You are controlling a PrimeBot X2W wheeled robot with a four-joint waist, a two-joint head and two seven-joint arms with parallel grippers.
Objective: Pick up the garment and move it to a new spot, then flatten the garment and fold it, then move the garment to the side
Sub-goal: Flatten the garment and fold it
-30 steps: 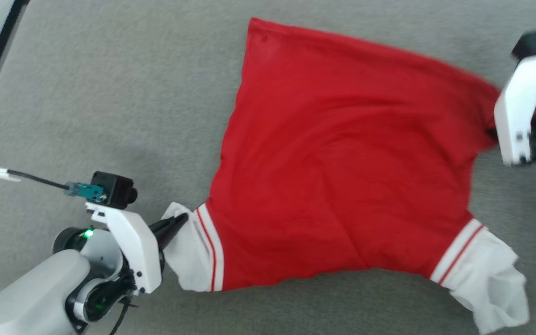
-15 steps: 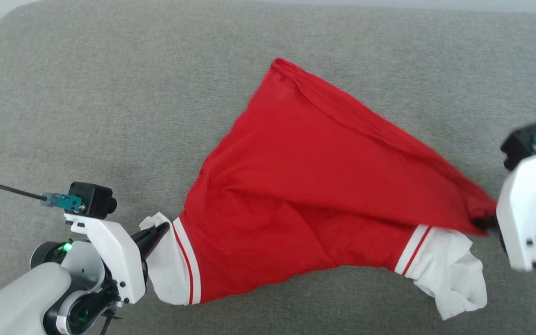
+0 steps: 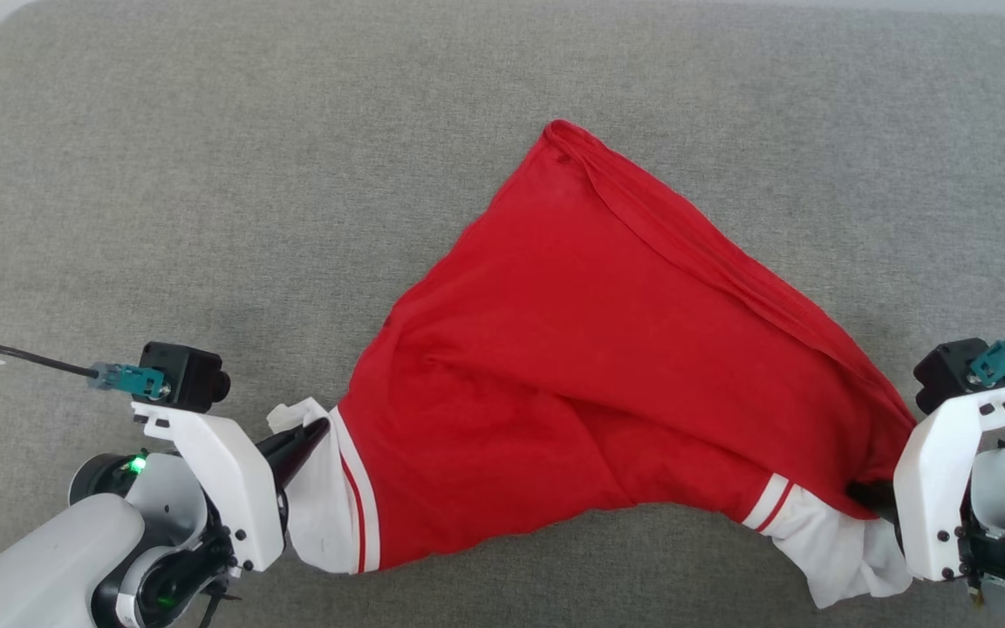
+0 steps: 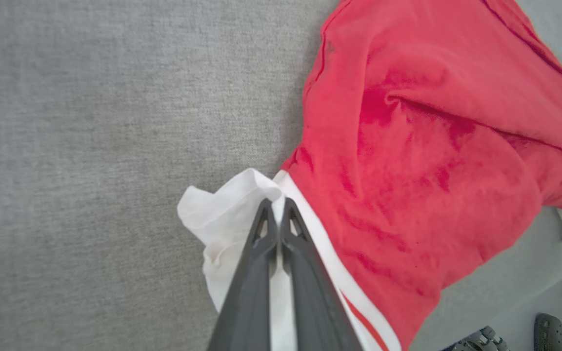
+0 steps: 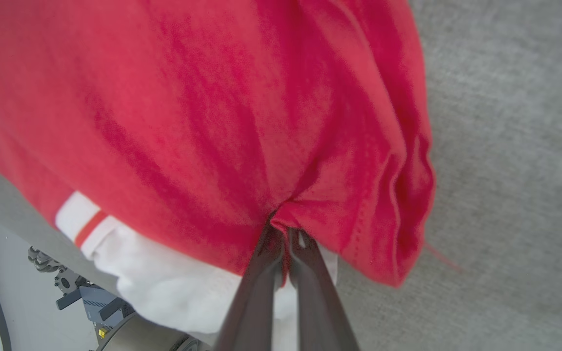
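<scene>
- A bright red T-shirt (image 3: 572, 366) of soft knit is laid on a grey, coarsely woven bench (image 3: 206, 174), towards its near right part. The cloth is drawn into a rough triangle, with one hem corner as the far apex.
- The short sleeves are white, each edged at the seam by thin red-and-white stripes. A small dark mark (image 3: 562, 160) is seen near the far hem corner.
- The left pincer (image 3: 315, 432) is closed on the rim of the left sleeve (image 3: 319, 515). Its two dark tapered fingers are pressed together with white cloth between them (clearest in the left wrist view).
- The right pincer (image 3: 871, 495) is clamped on a bunched corner of the red hem. The cloth is puckered at the fingertips and draped over the crumpled right sleeve (image 3: 825, 549).
- Compared with half a second before, the right pincer is found lower in the head view and nearer the robot. More of the right sleeve is covered by red cloth, and the far apex has shifted slightly right. The left pincer's hold is unchanged.
</scene>
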